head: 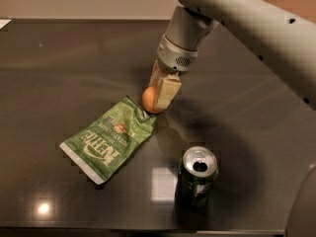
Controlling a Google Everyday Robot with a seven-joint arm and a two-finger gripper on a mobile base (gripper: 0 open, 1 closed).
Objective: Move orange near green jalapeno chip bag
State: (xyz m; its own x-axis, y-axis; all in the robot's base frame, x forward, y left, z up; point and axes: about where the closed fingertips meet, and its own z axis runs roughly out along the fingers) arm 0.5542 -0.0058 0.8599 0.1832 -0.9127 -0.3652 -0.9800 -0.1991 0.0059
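Note:
The orange [148, 99] is a small round fruit, partly hidden behind my gripper's cream fingers [165, 93]. My gripper [159, 97] is opening around the orange, low over the dark table, just at the upper right corner of the green jalapeno chip bag [108, 138]. The bag lies flat and crinkled, with white "Kettle" lettering and a white end strip at its lower left. I cannot tell whether the orange touches the bag.
A dark green soda can [196, 177] with an open top stands upright at the front, right of the bag. The dark glossy table [64, 68] stretches out to the left and back. My arm [247, 14] reaches in from the upper right.

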